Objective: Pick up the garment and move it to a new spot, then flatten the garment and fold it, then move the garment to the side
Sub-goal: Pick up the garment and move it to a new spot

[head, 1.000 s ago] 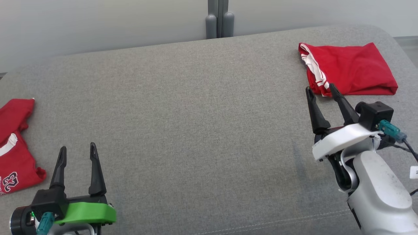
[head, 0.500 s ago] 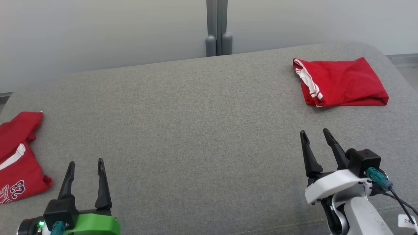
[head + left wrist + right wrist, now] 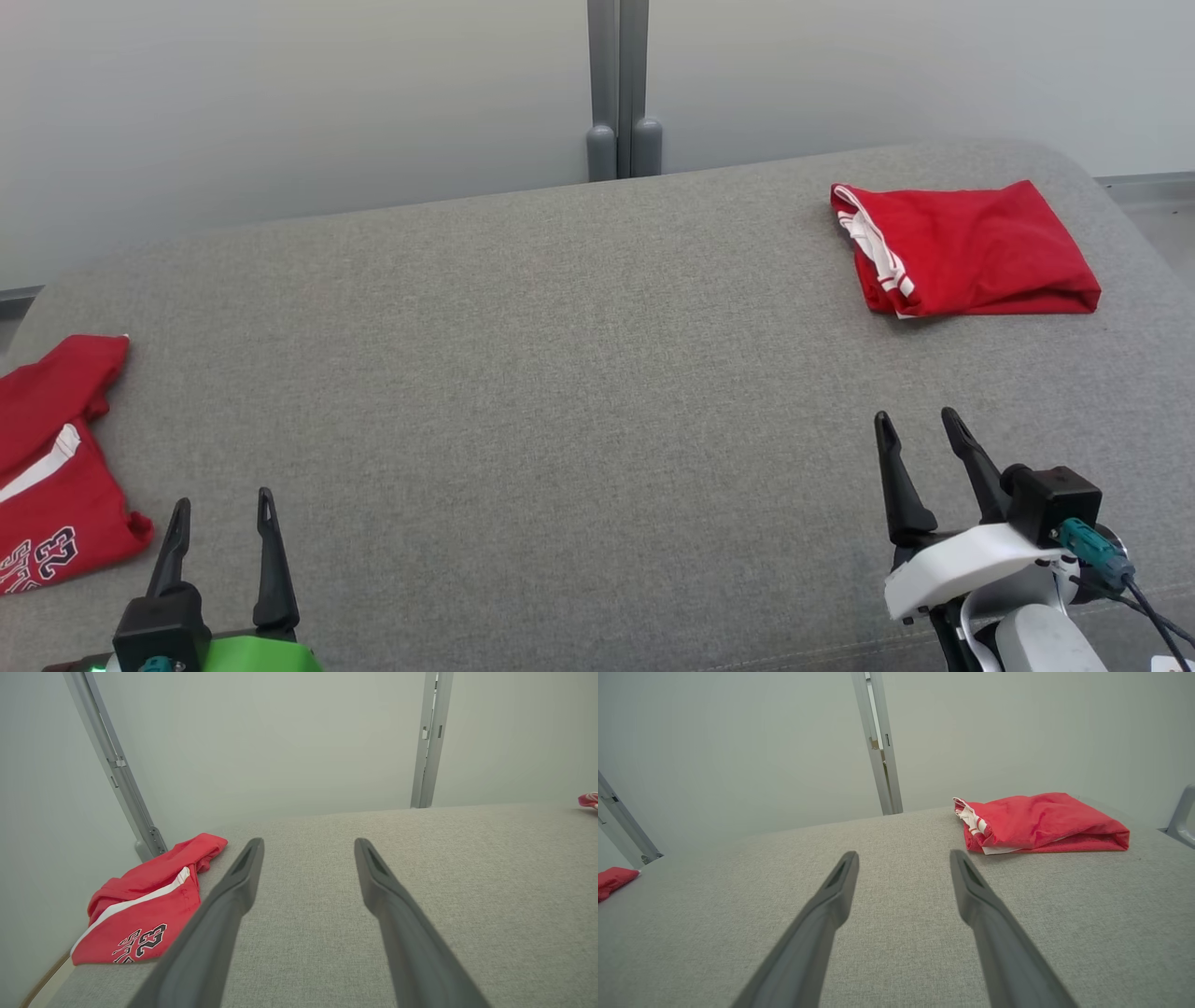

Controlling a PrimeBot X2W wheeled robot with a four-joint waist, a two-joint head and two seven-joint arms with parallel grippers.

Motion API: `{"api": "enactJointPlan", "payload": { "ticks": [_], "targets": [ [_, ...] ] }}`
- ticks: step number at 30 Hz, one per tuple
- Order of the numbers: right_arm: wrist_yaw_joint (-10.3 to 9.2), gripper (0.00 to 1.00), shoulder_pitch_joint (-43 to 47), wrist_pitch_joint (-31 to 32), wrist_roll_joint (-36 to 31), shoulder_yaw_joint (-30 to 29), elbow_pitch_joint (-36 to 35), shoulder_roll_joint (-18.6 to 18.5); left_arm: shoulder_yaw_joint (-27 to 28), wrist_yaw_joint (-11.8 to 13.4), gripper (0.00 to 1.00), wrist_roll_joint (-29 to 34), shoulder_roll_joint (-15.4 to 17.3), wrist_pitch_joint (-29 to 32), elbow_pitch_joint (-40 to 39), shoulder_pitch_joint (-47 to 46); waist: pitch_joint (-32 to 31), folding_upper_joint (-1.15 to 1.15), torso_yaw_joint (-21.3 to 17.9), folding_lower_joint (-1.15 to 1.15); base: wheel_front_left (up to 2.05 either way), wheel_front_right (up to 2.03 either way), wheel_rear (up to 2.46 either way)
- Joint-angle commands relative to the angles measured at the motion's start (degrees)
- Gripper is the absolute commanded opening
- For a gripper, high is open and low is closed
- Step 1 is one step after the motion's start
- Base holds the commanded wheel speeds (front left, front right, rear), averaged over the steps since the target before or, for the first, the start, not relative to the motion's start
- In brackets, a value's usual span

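With left gripper (image 3: 224, 499) and right gripper (image 3: 915, 415) gaping wide, empty, we'd pinch the red jersey (image 3: 70, 509) — limp, light — by its hem.

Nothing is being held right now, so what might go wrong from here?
1. The unfolded jersey lies at the left edge of the grey surface. A clumsy grab by the open left fingers might push it off.
2. The folded garment is just as red. Reaching for it by mistake would likely undo the fold.
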Motion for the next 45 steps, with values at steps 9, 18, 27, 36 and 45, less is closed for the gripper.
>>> {"api": "enactJointPlan", "payload": {
  "ticks": [9, 18, 27, 36, 45],
  "targets": [
    [0.0, 1.0, 0.9, 0.9, -0.1, -0.4, -1.3, 0.0, 0.0, 0.3, 1.0, -0.8, 0.3, 0.0, -0.4, 0.4, -0.1, 0.0, -0.1, 0.0, 0.0, 0.0, 0.0],
    [0.0, 1.0, 1.5, 1.3, 0.2, -0.6, -1.6, 0.0, -0.2, 0.2, 1.0, -1.2, 0.4, 0.0, -0.6, 0.4, 0.2, 0.0, 0.4, 0.0, 0.0, 0.0, 0.0],
    [0.0, 1.0, 1.8, 1.2, 0.5, -0.6, -1.2, 0.0, -0.4, 0.4, 1.0, -1.3, 0.9, 0.0, -0.2, 0.0, 0.2, 0.0, 3.9, 0.0, 0.0, 0.0, 0.0],
    [0.0, 1.0, 2.3, 0.9, 1.0, 0.1, -0.4, 0.0, -0.2, 0.8, 1.0, -1.5, 1.5, 0.0, -0.4, 0.7, 0.0, 0.0, 9.9, 0.0, 0.0, 0.0, 0.0],
    [0.0, 1.0, 2.4, 0.7, 1.2, 1.1, 0.2, 0.0, -0.3, 0.9, 1.0, -1.9, 1.9, 0.1, -0.3, 1.0, -0.2, 0.0, 16.0, 0.0, 0.0, 0.0, 0.0]
  ]
}}
